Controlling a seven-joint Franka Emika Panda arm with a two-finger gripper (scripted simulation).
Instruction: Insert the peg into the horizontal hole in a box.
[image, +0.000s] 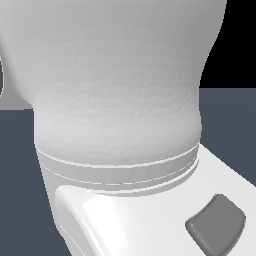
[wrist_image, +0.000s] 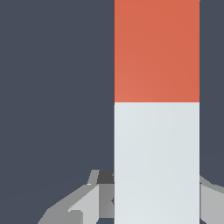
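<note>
a: gripper (wrist_image: 156, 199) first — what are you reading off the wrist view?

b: i'm seeing a finger (wrist_image: 94, 203) poking out on one side of the peg (wrist_image: 156, 109) and a sliver of the other on the far side, both at the white half. the peg is filling the space between them, so i'm judging the jaws to be closed narrow on the white half. the actual contact faces are hidden behind the bar, so that's a judgement, not a certainty.

a: and where is the peg pointing?

b: it's running straight away from the fingers, with the red-orange half leading. behind it i'm only getting flat dark floor (wrist_image: 52, 87).

a: box or hole anywhere?

b: neither is showing. the exterior view is being blocked almost completely by the arm's own white body (image: 115, 100), so i'm getting nothing useful there.

a: so how are you playing this step?

b: i'm treating it as the carry toward the box. i'm wanting to keep the bar level and square, hold the grip firm so it isn't twisting, and line the red-orange tip up with the hole before pushing, since the opening is only just wider than the peg.
</note>
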